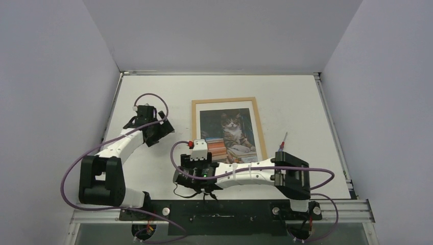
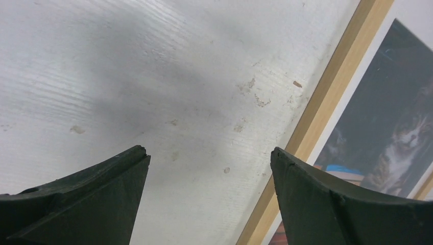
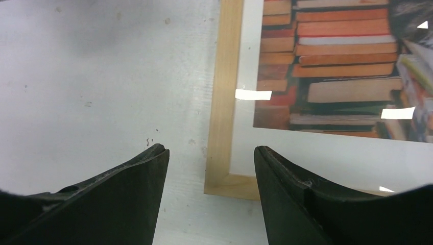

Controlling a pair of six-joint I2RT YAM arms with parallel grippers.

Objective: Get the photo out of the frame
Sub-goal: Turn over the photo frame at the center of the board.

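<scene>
A: Seen the thin light wooden rectangular picture frame [image 1: 223,100]?
B: Lies flat mid white tabletop [image 1: 306,112], cat photo [image 1: 232,130] inside, face up.
A: And the left gripper [image 2: 209,153]?
B: Spread wide at the frame's 9 o'clock, holding nothing.
A: And the right gripper [image 3: 210,149]?
B: Also agape, empty, over the 7 o'clock corner.

— How much of the frame [image 1: 223,100] shows from above?
— Not its near edge. The right arm [image 1: 245,173] crosses it and covers the bottom of the photo [image 1: 232,127] too.
— And the right hand [image 3: 210,149]?
— From above, its fingertips are hidden under the wrist.
— The wrist views?
— Both cut the frame off. The left catches one strip, the right one corner, with the photo running past the edges.
— That thin red-tipped thing [image 1: 283,140] on the counter [image 1: 153,92]?
— Too small to name.
</scene>
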